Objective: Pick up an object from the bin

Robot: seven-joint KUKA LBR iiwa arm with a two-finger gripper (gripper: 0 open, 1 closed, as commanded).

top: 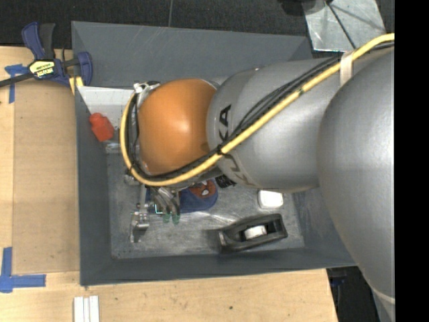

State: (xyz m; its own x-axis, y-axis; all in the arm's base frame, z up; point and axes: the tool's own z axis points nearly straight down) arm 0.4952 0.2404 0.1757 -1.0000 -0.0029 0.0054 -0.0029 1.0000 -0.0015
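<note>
Nearest, by the grey metal bin's (201,268) near edge, a black plastic tape dispenser (253,233) lies untouched. My gripper (159,210) is low toward the near-left corner, just beside a blue-and-brown round thing (202,192). Whether it is clenched or released, I cannot tell. By my reading nothing is lifted yet.

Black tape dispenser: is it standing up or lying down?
Standing up: the tape dispenser shows the white roll's narrow rim upward between its black sides.

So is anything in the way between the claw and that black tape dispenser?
Nothing visible: bare bin floor lies between the gripper and the black tape dispenser. A blue-and-orange thing sits just behind that path.
</note>
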